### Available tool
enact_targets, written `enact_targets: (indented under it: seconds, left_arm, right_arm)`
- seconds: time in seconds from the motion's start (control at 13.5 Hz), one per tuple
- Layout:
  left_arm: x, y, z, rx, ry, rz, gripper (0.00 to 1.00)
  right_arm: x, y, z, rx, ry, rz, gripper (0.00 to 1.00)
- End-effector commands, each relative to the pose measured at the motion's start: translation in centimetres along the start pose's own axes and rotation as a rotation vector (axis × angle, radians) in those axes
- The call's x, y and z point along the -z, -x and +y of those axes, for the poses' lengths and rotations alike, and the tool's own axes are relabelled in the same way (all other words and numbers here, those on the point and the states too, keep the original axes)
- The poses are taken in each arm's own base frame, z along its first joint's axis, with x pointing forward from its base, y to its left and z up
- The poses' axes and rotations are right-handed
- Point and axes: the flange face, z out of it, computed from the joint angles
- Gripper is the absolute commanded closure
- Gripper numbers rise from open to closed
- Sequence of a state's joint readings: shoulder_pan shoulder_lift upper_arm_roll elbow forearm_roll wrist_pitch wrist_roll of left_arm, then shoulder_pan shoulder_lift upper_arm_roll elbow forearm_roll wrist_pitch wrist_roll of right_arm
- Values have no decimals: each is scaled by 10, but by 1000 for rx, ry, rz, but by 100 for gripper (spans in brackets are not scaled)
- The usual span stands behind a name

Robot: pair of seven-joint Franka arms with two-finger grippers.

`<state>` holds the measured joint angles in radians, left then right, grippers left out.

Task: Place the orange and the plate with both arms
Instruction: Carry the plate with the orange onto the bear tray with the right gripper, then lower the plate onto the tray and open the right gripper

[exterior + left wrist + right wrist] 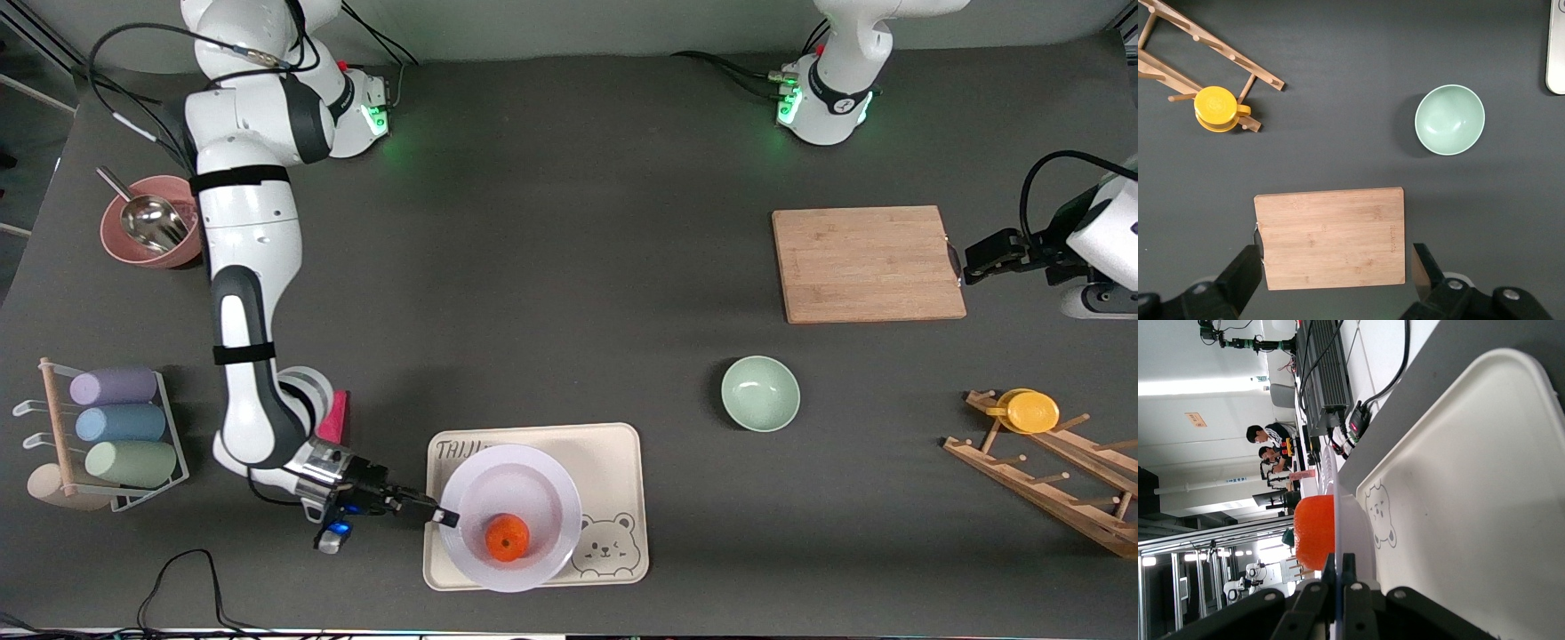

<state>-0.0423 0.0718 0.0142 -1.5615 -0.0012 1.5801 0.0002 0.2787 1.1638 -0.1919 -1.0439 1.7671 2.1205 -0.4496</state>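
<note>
Right claw (444, 516) is pinched narrow on the plate (524, 489) rim, w/ the orange (508, 538) sitting in the plate just past its tips, over the bear tray (622, 453). Left claw (1338, 267) waits wide open above the cutting board (867, 264), well apart, so right arm's nearer.

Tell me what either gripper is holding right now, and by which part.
The right gripper is shut on the plate, pinching its rim at the right arm's end. The left gripper holds nothing, open over the cutting board.
</note>
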Motion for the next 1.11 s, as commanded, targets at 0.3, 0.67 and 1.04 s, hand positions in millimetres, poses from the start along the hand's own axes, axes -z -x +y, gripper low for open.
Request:
enact_targets:
  seconds: [0.3, 0.67, 1.04]
  left_arm:
    - [4, 2, 2, -16, 8, -10, 0]
    - [4, 2, 4, -21, 8, -8, 0]
    - [4, 2, 4, -19, 8, -8, 0]
  right_arm:
    - [-29, 8, 36, 105, -83, 64, 100]
    - [-30, 9, 41, 111, -84, 67, 100]
    - [-30, 9, 42, 113, -82, 66, 53]
